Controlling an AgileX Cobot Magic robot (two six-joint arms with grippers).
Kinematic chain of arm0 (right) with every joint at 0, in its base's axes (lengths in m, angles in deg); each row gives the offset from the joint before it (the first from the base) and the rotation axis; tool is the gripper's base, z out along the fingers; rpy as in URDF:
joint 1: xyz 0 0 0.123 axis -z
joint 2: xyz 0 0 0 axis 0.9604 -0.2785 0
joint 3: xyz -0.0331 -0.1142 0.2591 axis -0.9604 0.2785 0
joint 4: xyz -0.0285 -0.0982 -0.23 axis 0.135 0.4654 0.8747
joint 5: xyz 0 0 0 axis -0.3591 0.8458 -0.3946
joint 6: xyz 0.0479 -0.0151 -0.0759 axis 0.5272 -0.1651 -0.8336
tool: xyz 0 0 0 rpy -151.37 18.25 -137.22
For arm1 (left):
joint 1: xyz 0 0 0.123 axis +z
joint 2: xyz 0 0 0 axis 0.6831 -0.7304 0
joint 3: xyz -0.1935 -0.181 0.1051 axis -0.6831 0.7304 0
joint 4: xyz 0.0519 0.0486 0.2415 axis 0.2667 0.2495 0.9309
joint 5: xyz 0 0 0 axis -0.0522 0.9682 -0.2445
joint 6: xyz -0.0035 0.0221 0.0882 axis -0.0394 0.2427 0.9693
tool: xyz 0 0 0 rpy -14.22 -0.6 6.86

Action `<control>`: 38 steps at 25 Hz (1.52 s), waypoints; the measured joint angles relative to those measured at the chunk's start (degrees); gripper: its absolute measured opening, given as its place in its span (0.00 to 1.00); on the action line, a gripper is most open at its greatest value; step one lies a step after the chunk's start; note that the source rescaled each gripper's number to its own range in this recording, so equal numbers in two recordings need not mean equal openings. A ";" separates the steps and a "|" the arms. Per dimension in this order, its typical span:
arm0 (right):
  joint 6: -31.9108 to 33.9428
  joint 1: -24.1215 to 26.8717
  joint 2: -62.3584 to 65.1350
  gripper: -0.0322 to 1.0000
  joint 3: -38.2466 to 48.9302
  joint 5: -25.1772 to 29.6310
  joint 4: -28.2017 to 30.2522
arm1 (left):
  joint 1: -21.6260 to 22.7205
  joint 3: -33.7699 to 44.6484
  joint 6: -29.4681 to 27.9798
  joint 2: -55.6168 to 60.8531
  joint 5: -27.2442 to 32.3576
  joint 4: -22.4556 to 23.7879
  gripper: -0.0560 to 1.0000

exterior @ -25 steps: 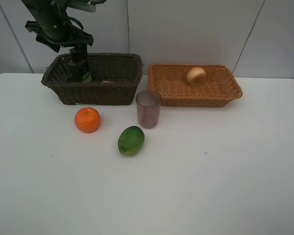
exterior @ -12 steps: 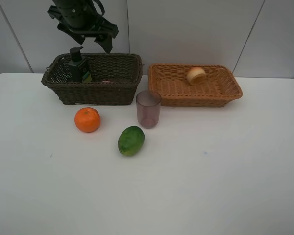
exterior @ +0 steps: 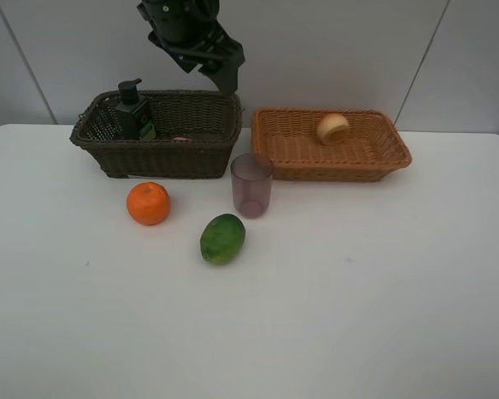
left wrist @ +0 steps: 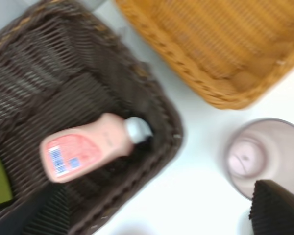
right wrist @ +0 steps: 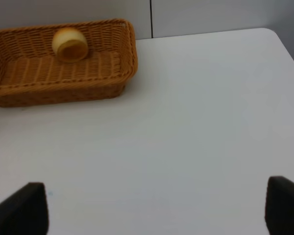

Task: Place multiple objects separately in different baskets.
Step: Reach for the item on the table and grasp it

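Evidently sorted by kind: pump bottle (exterior: pixel 133 112) and pink bottle (left wrist: pixel 88 147) sit in the dark basket (exterior: pixel 162 156), a hollow, cup-like thing in the tan basket (exterior: pixel 333 171); left hand (exterior: pixel 198 56) and right hand (right wrist: pixel 152 208) gape wide, empty.

Dark brown basket (exterior: pixel 166 158): woven wicker, rough, matt. Tan basket (exterior: pixel 341 170) beside it: same weave, slight sheen. Cup (exterior: pixel 252 187): translucent plastic, smooth. Pink bottle (left wrist: pixel 88 147) inside dark brown basket: glossy plastic. Tangerine (exterior: pixel 148 204): dimpled skin. Green fruit (exterior: pixel 223 238): smooth, shiny. Table (exterior: pixel 358 316): white, matt.
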 joint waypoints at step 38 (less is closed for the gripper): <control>0.00 0.00 0.00 0.95 0.00 0.00 0.00 | -10.22 -9.54 8.33 -15.19 12.48 -2.40 0.97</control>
